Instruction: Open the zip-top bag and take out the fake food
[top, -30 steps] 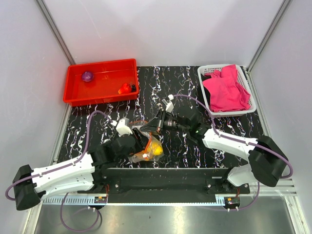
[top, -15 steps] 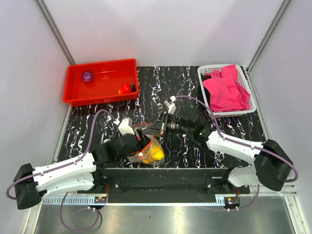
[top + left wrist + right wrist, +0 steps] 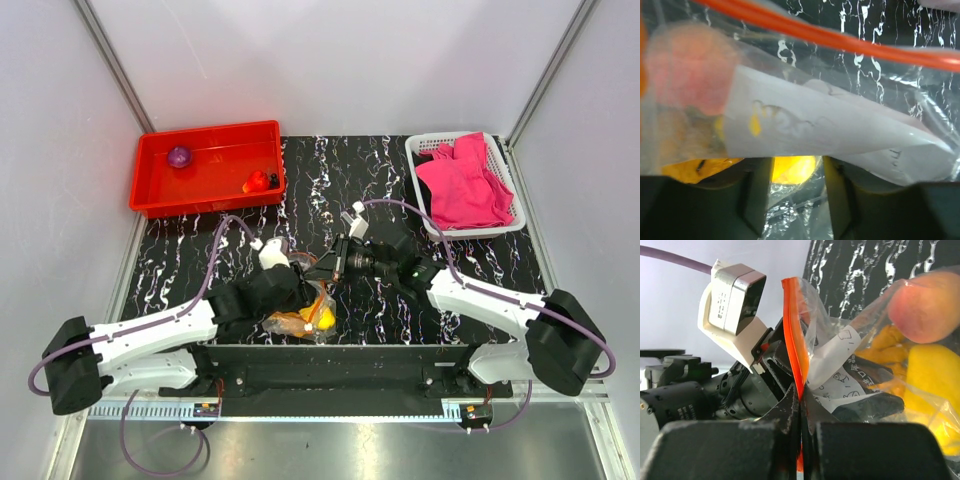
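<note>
The left gripper [image 3: 305, 292] reaches farther forward, now just beside the right gripper [image 3: 318, 270], which has drawn back slightly. The zip-top bag [image 3: 298, 324] lies lower, under the left gripper, its yellow fruit [image 3: 325, 315] less exposed.

"How were the arms set?"
"Both reached inward and low, wrists almost meeting. The right gripper [image 3: 800, 437] was pinched tight on the zip-top bag [image 3: 840, 342]."
"And the left gripper [image 3: 796, 200]?"
"Fingers [image 3: 757, 195] parted. Whether they gripped anything, I couldn't tell."
</note>
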`<state>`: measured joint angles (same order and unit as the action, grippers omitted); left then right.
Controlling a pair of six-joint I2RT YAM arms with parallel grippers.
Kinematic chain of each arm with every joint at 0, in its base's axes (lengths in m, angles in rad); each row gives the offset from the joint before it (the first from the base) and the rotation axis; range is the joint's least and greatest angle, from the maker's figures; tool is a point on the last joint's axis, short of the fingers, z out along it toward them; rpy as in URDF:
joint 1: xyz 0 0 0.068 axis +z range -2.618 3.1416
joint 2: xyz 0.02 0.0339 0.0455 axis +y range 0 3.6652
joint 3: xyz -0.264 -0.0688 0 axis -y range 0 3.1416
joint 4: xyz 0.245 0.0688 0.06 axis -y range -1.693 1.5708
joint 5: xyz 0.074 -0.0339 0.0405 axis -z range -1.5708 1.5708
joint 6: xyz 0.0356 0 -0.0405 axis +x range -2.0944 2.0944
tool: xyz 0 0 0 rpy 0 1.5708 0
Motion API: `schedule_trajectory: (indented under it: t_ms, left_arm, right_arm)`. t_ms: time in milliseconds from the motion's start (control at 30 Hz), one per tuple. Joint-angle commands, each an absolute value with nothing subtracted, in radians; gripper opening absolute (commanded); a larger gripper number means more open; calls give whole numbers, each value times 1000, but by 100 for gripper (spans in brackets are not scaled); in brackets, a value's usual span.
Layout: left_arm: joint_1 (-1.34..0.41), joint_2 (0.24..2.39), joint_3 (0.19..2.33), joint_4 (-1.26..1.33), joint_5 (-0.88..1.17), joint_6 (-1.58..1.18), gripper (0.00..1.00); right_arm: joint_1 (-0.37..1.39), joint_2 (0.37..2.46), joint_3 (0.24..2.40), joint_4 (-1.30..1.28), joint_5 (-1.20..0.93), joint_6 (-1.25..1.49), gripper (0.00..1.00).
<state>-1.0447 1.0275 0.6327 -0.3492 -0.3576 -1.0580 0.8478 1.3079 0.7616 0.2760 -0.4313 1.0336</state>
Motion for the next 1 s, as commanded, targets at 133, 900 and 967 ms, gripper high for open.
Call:
schedule_trajectory:
  t_ms: [133, 900, 967]
  left_arm:
    - [-1046, 1052, 620, -209, -296, -1085, 34]
    - [-1048, 1046, 552, -215, -207, -1061, 36]
    - [-1048, 1091, 567, -209, -216, -1074, 38]
  right_arm:
    - [865, 1212, 770, 238, -405, 986, 0]
    - [857, 1238, 838, 167, -420, 934, 0]
    - [857, 1239, 835, 169, -422, 939, 0]
